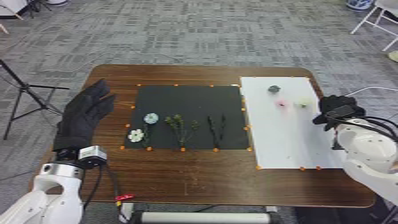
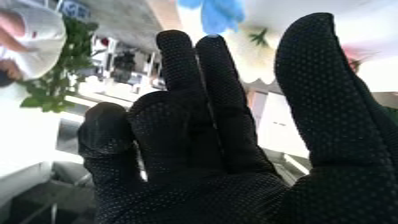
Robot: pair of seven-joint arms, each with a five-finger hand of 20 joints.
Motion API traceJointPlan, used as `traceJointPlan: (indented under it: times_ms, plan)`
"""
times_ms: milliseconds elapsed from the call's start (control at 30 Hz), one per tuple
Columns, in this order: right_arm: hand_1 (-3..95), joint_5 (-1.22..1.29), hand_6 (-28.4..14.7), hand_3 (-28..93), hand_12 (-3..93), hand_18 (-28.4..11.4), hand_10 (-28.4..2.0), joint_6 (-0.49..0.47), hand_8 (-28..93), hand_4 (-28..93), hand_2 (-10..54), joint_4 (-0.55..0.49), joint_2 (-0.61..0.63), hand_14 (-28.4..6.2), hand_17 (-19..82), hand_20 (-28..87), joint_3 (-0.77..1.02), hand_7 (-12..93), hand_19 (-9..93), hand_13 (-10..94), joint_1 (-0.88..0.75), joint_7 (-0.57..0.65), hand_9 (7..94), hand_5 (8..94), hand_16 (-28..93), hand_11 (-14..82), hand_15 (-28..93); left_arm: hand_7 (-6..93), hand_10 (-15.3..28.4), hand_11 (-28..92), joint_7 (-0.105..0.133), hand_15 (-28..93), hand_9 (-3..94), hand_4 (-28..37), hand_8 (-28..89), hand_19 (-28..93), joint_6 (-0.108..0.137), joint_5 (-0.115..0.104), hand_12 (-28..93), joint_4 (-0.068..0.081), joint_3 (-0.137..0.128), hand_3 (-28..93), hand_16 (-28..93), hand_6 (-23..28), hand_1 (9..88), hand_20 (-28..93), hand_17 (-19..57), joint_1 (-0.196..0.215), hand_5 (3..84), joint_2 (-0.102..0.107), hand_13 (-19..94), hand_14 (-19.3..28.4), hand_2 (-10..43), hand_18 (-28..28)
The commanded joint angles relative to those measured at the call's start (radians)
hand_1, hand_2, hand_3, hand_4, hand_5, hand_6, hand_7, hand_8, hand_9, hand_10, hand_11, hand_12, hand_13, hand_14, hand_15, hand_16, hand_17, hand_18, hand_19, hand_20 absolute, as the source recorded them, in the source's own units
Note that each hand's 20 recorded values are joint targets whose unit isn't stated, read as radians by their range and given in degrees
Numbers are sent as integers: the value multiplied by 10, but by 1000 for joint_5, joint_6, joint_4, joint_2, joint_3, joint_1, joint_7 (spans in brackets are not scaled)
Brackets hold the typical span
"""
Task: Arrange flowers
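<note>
White flower [image 1: 136, 135] and blue flower [image 1: 151, 118] lie on black mat [image 1: 178, 95]. Left hand [image 1: 78, 120] wide; right hand [image 1: 340, 107] loosely open, empty, beside pink flower [image 1: 282, 104]. Judged between placements; next move requires pinching one stem.

Gray patterned carpet [image 1: 213, 37] — black tripod [image 1: 26, 86] at left, white chair [image 1: 388, 5] far right — brown wooden table [image 1: 195, 182] between.
</note>
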Motion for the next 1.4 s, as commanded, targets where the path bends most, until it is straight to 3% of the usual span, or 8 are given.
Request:
traceJointPlan:
  times_ms: [33,400,567,633,767,967,1233,1400]
  plan:
    - [344,-26,-23,746,224,-198,-116,-9,-125,-283,-95,35,-9,-91,344,559,-23,310,932,615,31,26,568,507,267,262,876,157,120,196,2,269,249,-249,-72,378,5,3,196,-7,-5,673,61,31,251,126,-95,8,326,-2,206,144,-8,199]
    - [347,-23,5,781,249,-194,-97,-18,-144,-283,-95,65,-35,-85,348,561,-61,347,932,628,46,-11,617,561,268,339,871,156,120,196,11,269,249,-249,-71,379,6,6,196,-19,-17,673,62,32,251,127,-95,17,327,-5,206,144,-8,199]
    - [364,-24,17,786,253,-192,-96,41,-149,-283,-95,84,-59,-80,359,568,-94,358,932,644,66,-40,635,577,269,351,868,157,120,197,1,267,249,-251,-71,379,13,-19,195,-28,-40,671,61,32,251,126,-95,84,326,-28,206,143,-7,199]
    - [386,-47,16,761,266,-192,-95,86,-41,-283,-95,92,-63,-76,365,576,-104,376,932,654,67,-46,650,582,273,362,865,157,120,196,-1,267,249,-250,-71,379,19,-34,195,-26,-42,672,62,31,251,127,-95,96,326,-39,206,143,-7,199]
    - [487,-70,26,767,458,-190,-67,171,42,-282,-76,65,-52,-64,407,603,-83,443,932,700,39,-51,802,674,292,244,852,158,120,197,6,270,249,-250,-72,378,32,-44,196,-15,-30,673,63,32,251,126,-94,91,328,-46,207,143,-7,199]
    - [460,-100,19,833,487,-188,-65,259,38,-214,-94,-49,-65,-61,425,619,-95,448,932,715,85,-65,840,722,299,232,850,157,119,198,-1,271,249,-251,-72,378,41,-48,195,-9,-27,673,62,33,251,127,-94,97,328,-47,206,143,-7,199]
    - [450,-68,7,835,499,-188,-69,336,43,-173,-95,-61,-258,-61,431,626,-257,448,932,720,288,-185,848,742,305,255,849,158,120,199,-14,273,248,-251,-72,378,43,-30,195,-21,-57,674,62,32,251,127,-95,133,327,-47,206,142,-8,199]
    - [455,-43,7,833,495,-189,-69,334,35,-182,-95,-35,-395,-61,429,629,-362,447,932,721,396,-208,847,744,306,258,849,158,119,198,-12,271,248,-251,-72,378,59,-43,195,-22,-82,674,62,33,251,127,-95,171,326,-49,205,142,-8,199]
